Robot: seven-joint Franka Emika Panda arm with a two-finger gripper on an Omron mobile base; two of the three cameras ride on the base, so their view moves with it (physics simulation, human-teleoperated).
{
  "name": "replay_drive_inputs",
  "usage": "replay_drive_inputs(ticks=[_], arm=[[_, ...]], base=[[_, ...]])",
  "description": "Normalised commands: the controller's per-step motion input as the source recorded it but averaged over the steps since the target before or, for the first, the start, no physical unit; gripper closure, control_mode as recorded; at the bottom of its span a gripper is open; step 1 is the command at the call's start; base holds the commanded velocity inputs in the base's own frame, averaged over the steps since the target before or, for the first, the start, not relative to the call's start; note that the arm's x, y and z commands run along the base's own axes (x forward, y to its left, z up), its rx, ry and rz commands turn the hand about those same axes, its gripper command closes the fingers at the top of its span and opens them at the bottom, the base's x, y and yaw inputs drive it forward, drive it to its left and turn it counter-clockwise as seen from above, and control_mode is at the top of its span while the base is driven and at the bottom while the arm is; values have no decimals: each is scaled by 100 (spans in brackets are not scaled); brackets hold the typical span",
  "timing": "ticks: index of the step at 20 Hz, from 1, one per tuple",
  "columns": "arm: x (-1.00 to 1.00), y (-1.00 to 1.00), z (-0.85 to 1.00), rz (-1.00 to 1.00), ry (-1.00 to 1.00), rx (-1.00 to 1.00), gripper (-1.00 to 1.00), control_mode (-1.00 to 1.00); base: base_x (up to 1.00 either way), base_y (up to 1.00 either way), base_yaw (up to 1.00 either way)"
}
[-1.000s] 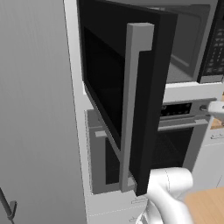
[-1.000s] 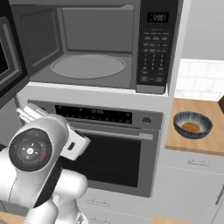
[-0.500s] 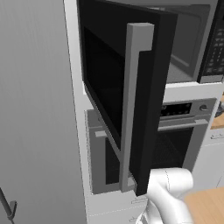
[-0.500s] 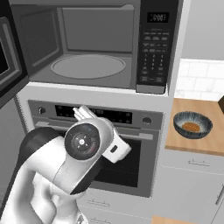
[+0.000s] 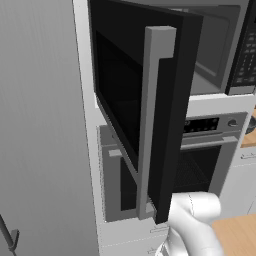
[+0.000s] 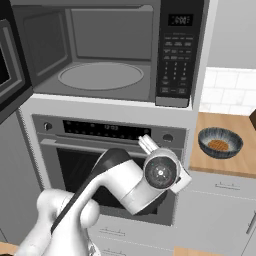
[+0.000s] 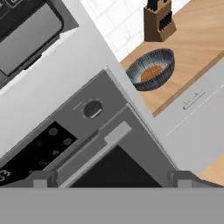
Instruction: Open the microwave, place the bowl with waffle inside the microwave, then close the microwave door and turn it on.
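Wood counter (image 7: 205, 48): bowl w/ waffle (image 7: 152, 69), knife block (image 7: 159, 19).

The arm (image 6: 125, 185) has swung right across the oven (image 6: 75, 165) front (towards the bowl (image 6: 220, 142)).

The open microwave door (image 5: 150, 110) hides the left part of the oven (image 5: 210, 145) in the left base view. The keypad (image 6: 172, 50) labels are too small to read. In the hand view, the knife block (image 7: 158, 19) is cut off at the top edge.

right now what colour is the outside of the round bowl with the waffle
Dark blue-grey with fine pale stripes; the hand view shows it best.
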Motion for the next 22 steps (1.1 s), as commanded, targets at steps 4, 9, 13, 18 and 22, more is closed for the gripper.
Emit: replay_drive_inputs(ticks=[4, 9, 13, 18, 22], arm=[[60, -100, -59, 0, 1, 11, -100, -100], [41, -100, -53, 0, 0, 13, -100, -100], [34, -100, -45, 0, 0, 10, -100, -100], [15, -74, -21, 0, 0, 2, -100, -100], [0, 0, 0, 0, 0, 0, -100, -100]], base=[[0, 0, 0], [0, 0, 0], [0, 0, 0], [0, 0, 0], [0, 0, 0]])
